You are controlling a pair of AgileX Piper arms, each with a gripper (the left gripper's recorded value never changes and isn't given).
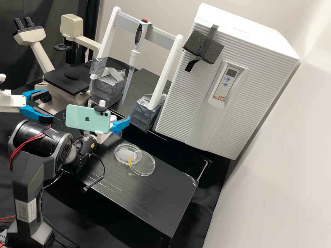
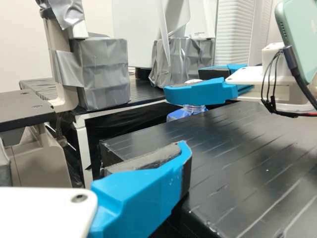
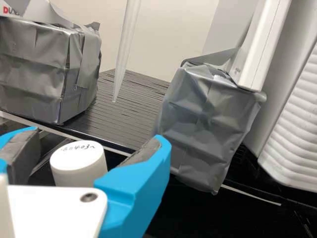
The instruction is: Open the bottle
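Note:
A white bottle cap [image 3: 79, 161] with handwriting on top stands between the two blue fingers of my right gripper [image 3: 84, 171]. The gripper is open, with a small gap on each side of the cap. In the left wrist view the clear bottle [image 2: 189, 108] sits just under one right finger [image 2: 198, 91], at the far edge of the black platform. In the high view the right gripper's finger [image 1: 120, 124] pokes out beside a mint phone that partly hides the bottle. My left gripper [image 1: 38, 103] hangs open at the far left, well away from the bottle.
Two clear petri dishes [image 1: 127, 153] [image 1: 142, 164] lie mid-platform [image 1: 155, 196]. A pipette [image 1: 132, 65] hangs from a white stand on duct-taped weights [image 1: 107, 86] [image 1: 146, 112]. A big white ribbed machine [image 1: 227, 82] stands right, a microscope [image 1: 51, 51] back left. The mint phone [image 1: 88, 119] rides on the right arm.

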